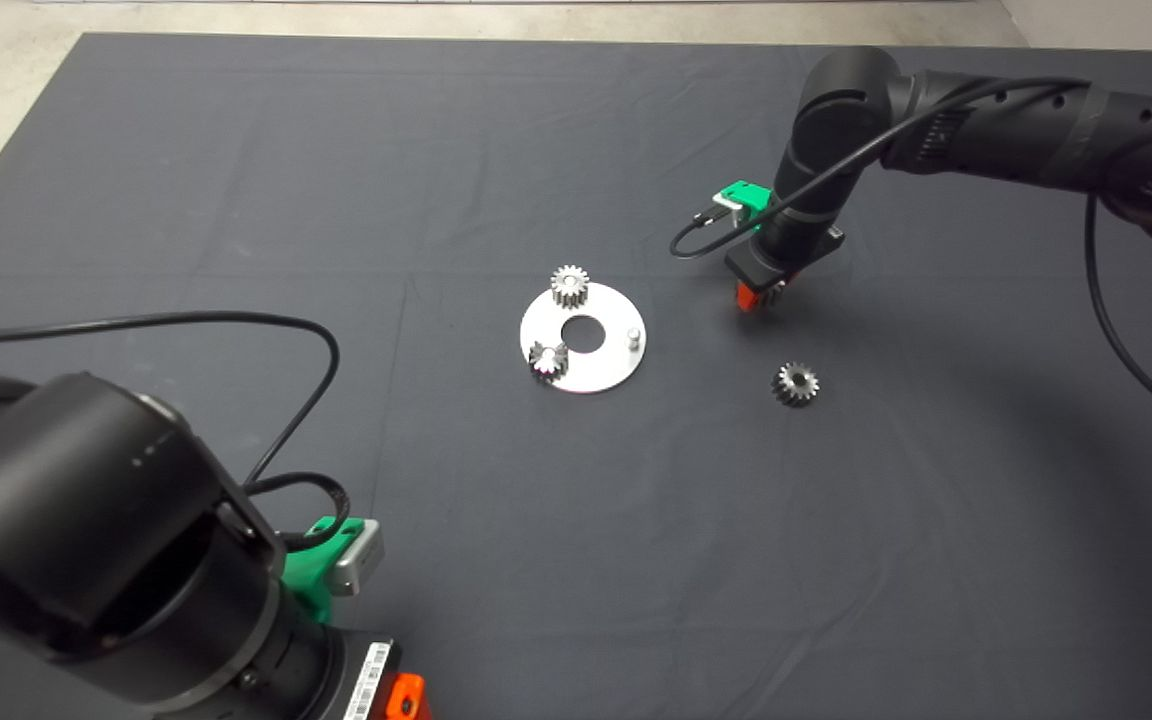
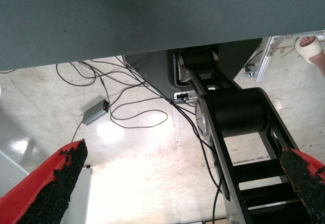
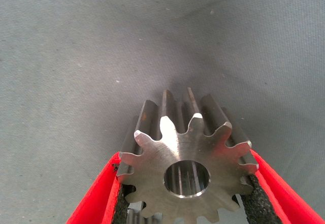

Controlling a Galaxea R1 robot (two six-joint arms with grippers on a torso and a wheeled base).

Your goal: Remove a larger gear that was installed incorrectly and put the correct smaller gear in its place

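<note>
The right gripper [image 1: 758, 297], low over the mat right of the disc [image 1: 608, 372], clamps the larger gear [image 3: 189, 163], bore standing upright. Setting it aside seems underway (one peg stands bare); next, fetching the smaller gear [image 1: 795, 383]. The left gripper [image 2: 177, 183] waits agape.

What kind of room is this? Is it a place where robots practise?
Probably a robot test lab or workshop. A dark mat covers the table, with steel gears on a round metal plate laid out as an exercise. Beyond the mat, loose cables trail over a bare concrete floor.
</note>
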